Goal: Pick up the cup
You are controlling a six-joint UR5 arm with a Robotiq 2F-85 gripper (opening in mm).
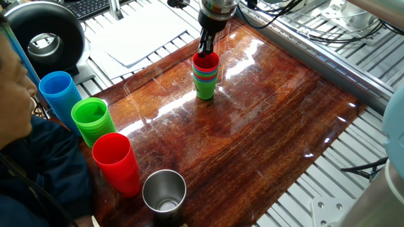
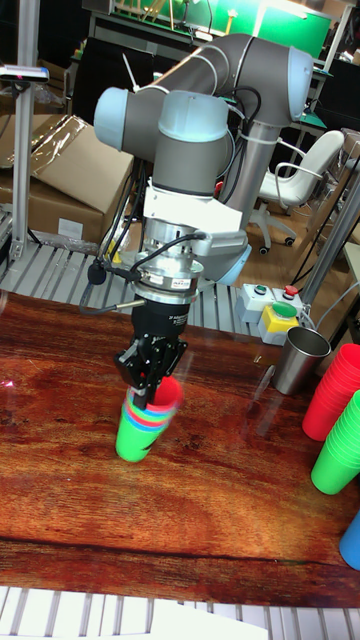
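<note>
The gripper (image 1: 206, 50) pinches the rim of the cup (image 1: 206, 61), topmost in its stack.

blue cup (image 2: 351, 541) cut by edge; hand (image 2: 146, 398) fingertips hidden

Glossy wood under my pincer (image 1: 206, 49), smooth plastic and bare metal around it.

The table (image 1: 265, 132) below me is dark varnished wood, streaky in grain, polished enough to mirror the lights. The cup (image 1: 206, 61) at my fingertips is smooth red plastic with a slight sheen, topping a stack of like plastic cups (image 1: 205, 85). Well off to one side stand taller plastic tumblers, blue (image 1: 58, 93), green (image 1: 92, 121) and red (image 1: 116, 161), and a brushed steel cup (image 1: 165, 190), dull-shining. My arm's shell (image 2: 200, 95) looks matt grey with pale blue caps.
</note>
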